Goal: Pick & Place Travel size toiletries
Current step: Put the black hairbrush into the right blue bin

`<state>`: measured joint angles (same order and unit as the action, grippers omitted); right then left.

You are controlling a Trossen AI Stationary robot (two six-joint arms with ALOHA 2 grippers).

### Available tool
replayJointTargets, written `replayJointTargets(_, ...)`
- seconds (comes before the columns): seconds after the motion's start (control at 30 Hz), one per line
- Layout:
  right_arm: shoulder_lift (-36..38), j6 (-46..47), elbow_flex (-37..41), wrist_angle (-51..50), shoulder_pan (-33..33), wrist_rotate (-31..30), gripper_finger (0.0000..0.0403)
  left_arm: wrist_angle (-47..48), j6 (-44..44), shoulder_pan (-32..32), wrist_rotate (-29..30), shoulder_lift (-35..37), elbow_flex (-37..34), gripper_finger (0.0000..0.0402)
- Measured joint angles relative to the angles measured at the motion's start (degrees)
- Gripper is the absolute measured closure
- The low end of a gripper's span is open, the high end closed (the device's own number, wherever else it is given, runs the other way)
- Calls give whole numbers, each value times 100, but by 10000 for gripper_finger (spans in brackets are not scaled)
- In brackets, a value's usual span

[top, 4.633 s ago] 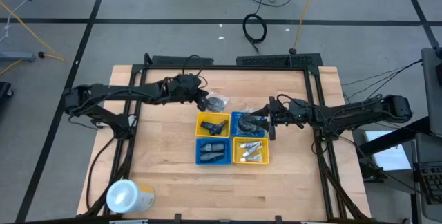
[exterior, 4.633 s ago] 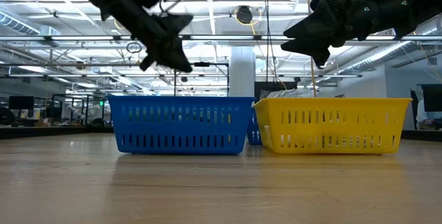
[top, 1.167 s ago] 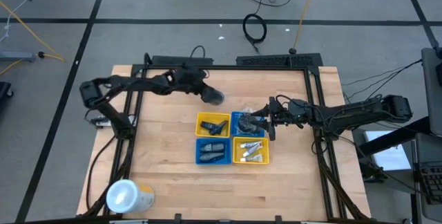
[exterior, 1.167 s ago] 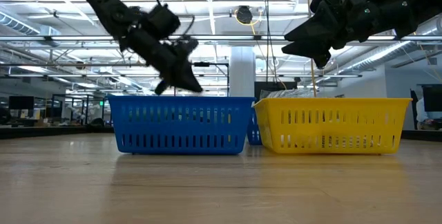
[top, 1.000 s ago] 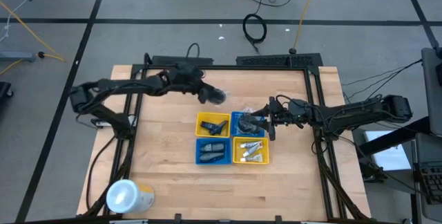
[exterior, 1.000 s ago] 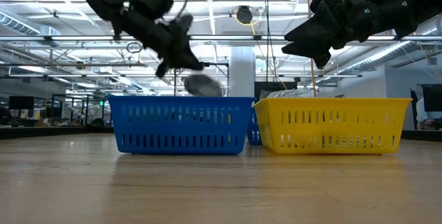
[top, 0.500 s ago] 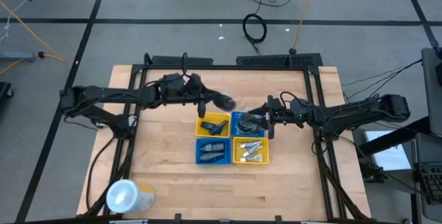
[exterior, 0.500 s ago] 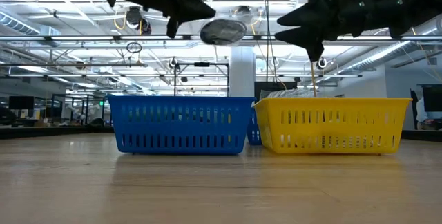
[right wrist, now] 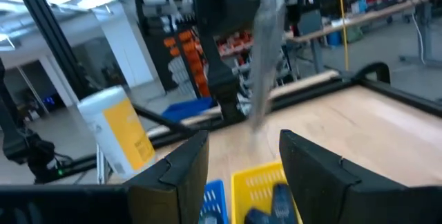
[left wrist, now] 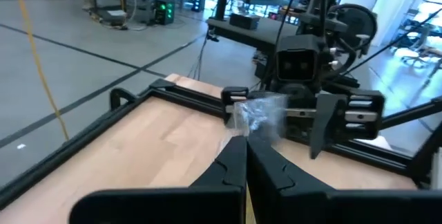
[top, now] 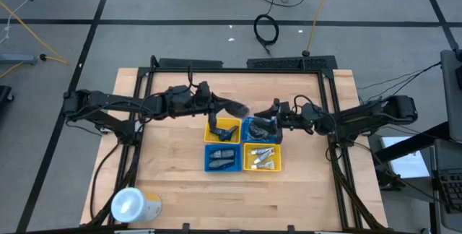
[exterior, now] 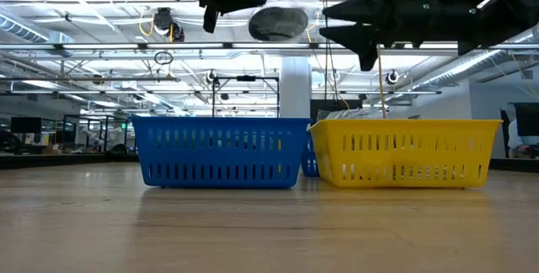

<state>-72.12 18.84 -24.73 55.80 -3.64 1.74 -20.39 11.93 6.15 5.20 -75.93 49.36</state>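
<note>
Here, my left gripper (top: pixel 219 107), clamped on a wrapped grey piece (top: pixel 235 108) above the far yellow tray (top: pixel 222 130), should offer it level to my open right gripper (top: pixel 268 111).

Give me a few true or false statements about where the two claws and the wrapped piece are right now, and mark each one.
1. The left claw is shut on a wrapped round piece. True.
2. The wrapped piece lies on the table. False: it hangs in the air above the trays.
3. The right claw is open. True.
4. The right claw grips a white tube. False: it holds nothing.
5. The big yellow can stands between the trays. False: it sits apart, near the table's corner.
</note>
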Motion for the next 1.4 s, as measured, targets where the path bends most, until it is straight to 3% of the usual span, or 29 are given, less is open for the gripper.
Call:
replayJointTargets(0.3, -535, -1, -6, 1025, 0, -11, 232, -181, -130, -194, 242, -48, 0, 402)
replayJointTargets(0.63, -877, -140, -391, 773, 0, -19, 236, -798, -127, -275, 277, -622, 2, 402)
replayJointTargets(0.73, -866, -149, -393, 638, 0, -22, 266, -875, -110, -275, 277, -624, 2, 402)
replayJointTargets(0.87, -872, -290, -391, 601, 0, -34, 357, -945, -153, -280, 272, -627, 2, 401)
replayJointTargets(0.93, -872, -471, -391, 602, -2, -55, 383, -976, -176, -282, 248, -626, 2, 401)
replayJointTargets(1.2, -872, -452, -391, 457, 0, -40, 383, -925, -101, -280, 263, -627, 2, 397)
replayJointTargets(1.4, -866, -362, -391, 110, 0, 6, 383, -939, -369, -275, 559, -627, 2, 342)
